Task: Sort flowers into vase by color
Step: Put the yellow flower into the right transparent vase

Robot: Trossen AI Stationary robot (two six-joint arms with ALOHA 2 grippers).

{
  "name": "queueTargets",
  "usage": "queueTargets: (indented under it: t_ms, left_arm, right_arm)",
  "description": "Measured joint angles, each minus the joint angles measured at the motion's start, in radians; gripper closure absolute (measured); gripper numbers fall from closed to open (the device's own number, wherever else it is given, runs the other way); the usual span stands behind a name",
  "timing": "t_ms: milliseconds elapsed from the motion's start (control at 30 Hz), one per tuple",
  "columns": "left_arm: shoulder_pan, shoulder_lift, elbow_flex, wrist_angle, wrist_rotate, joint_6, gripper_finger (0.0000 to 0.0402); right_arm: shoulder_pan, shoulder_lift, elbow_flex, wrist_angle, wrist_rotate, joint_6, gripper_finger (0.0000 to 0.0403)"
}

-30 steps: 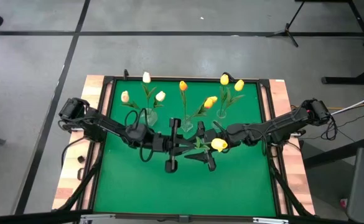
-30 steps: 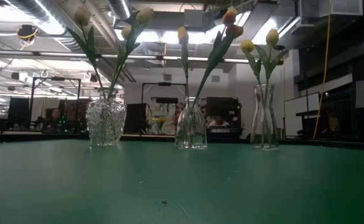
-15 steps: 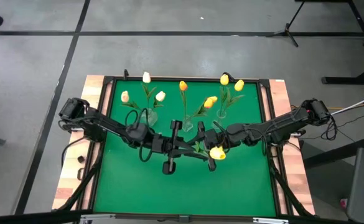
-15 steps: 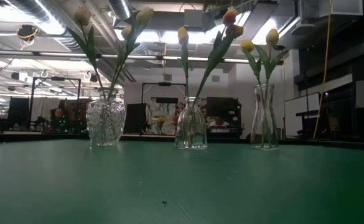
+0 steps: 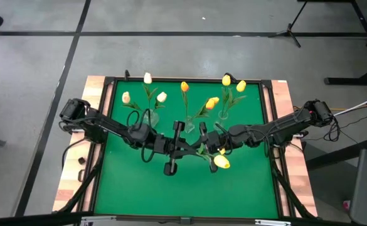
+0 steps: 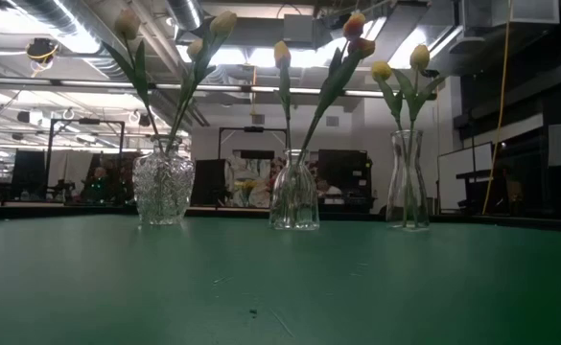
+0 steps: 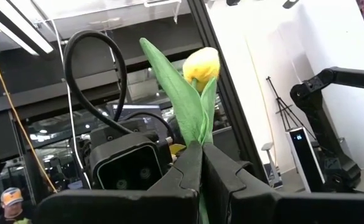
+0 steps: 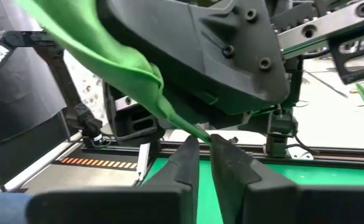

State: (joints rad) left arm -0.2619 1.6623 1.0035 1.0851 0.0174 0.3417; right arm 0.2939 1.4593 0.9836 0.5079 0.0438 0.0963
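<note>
At the middle of the green desk, both arms meet over one yellow tulip. The left gripper is fully closed on the tulip's stem; the left wrist view shows its two dark fingers pressed together around the green stem, with the leaf and the yellow bud rising above them. The right gripper reaches in from the right side and sits just beside the left one. In the right wrist view its fingers stand nearly together with the thin stem running down between them; whether they actually pinch the stem cannot be told. The tulip lies roughly level above the desk surface, its bud pointing toward the near right, just past the right gripper.

Along the far side of the desk stand three clear glass vases. The left vase, a cut-glass type, holds three white tulips. The middle vase holds three orange-yellow tulips. The right vase, tall and narrow, holds two yellow tulips. All three vases are upright and well apart from one another. The low view shows neither gripper, only the vases, the desk surface and the room behind.
</note>
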Motion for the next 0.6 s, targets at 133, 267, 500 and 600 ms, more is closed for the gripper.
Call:
queueTargets:
  t_ms: [133, 267, 500, 600]
  left_arm:
    - [0.0, 0.0, 0.0, 0.0, 0.0, 0.0, 0.0401]
    - [0.0, 0.0, 0.0, 0.001, 0.0, 0.0, 0.0401]
    - [0.0, 0.0, 0.0, 0.0, -0.002, 0.0, 0.0401]
    - [0.0, 0.0, 0.0, 0.0, -0.008, 0.001, 0.0401]
  right_arm:
    - [0.0, 0.0, 0.0, -0.001, 0.016, -0.016, 0.0373]
    - [0.0, 0.0, 0.0, -0.002, -0.004, -0.052, 0.0353]
    - [0.0, 0.0, 0.0, -0.02, -0.007, -0.072, 0.0262]
    - [0.0, 0.0, 0.0, -0.022, -0.007, -0.079, 0.0229]
